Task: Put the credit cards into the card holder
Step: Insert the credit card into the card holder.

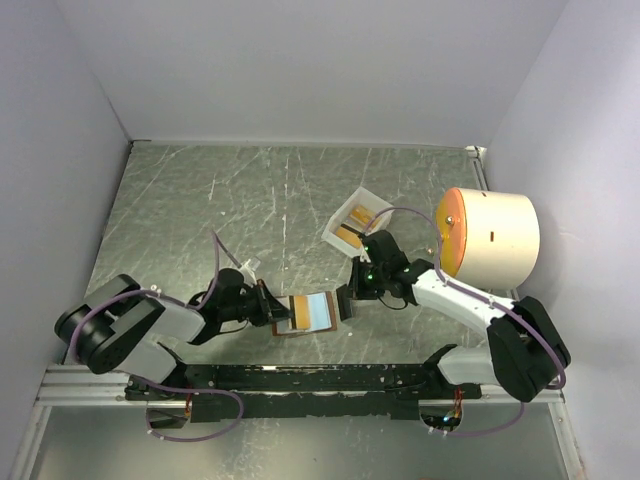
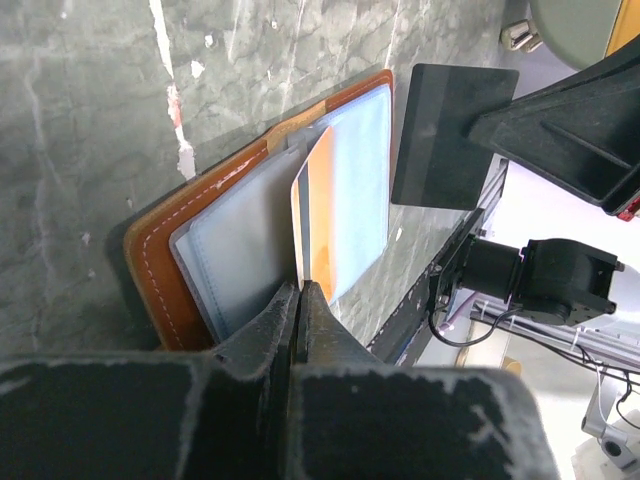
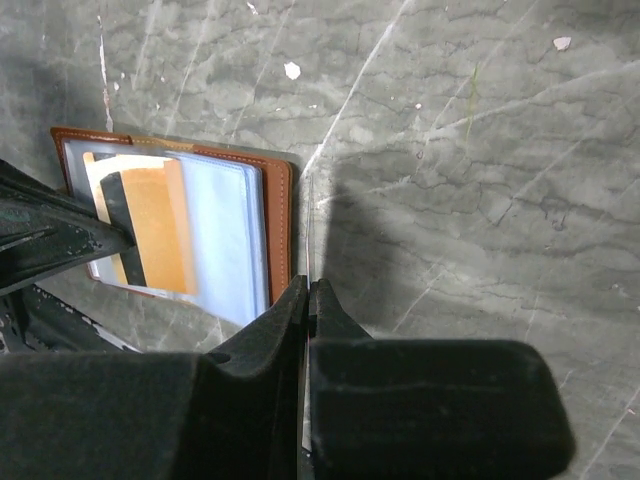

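The brown card holder (image 1: 312, 312) lies open on the table between the two arms, its clear pockets facing up. My left gripper (image 1: 272, 308) is shut on an orange credit card (image 2: 320, 200), which lies at a slant with its far end among the clear pockets (image 2: 240, 250). From the other side, my right gripper (image 1: 347, 302) is shut on a black card at the holder's right edge (image 3: 281, 220). In the right wrist view the orange card (image 3: 160, 230) lies over the left pockets. More orange cards (image 1: 350, 236) sit in the white tray (image 1: 368, 203).
The white tray stands tilted behind the right gripper. A large cream cylinder (image 1: 495, 235) with an orange face stands at the right by the wall. The arms' rail (image 1: 300, 378) runs along the near edge, and grey walls enclose the table.
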Tool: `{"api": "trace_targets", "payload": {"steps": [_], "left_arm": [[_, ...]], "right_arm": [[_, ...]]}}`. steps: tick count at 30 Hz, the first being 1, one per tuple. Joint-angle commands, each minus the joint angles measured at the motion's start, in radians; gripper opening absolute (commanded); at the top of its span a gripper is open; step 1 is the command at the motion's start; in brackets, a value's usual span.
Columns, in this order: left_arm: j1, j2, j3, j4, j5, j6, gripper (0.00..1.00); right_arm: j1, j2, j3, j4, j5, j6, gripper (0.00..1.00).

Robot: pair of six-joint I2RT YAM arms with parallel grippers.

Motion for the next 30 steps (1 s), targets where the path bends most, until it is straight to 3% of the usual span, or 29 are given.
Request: {"api": "trace_targets", "payload": {"steps": [1,7,16,18,25,30], "left_arm": [[-0.004,0.050,0.018,-0.020,0.028,0.032,0.07],[-0.012,0.104,0.024,0.079,0.075,-0.010,0.07],[-0.034,0.194,0.022,0.224,0.058,-0.074,0.07],[-0.035,0.184,0.037,0.172,0.053,-0.055,0.10],[-0.047,0.015,0.086,-0.129,-0.053,0.028,0.42],[-0.050,-0.096,0.171,-0.395,-0.173,0.106,0.50]], "right_arm": [[-0.004,0.019,0.015,-0.016,0.017,-0.022,0.00],[0.007,0.052,-0.036,0.089,-0.095,0.039,0.00],[0.015,0.040,-0.087,0.145,-0.100,0.103,0.00],[0.015,0.037,-0.094,0.144,-0.090,0.105,0.00],[0.016,0.013,-0.052,0.062,-0.009,0.059,0.00],[0.012,-0.011,0.012,-0.038,0.083,0.007,0.00]]}}
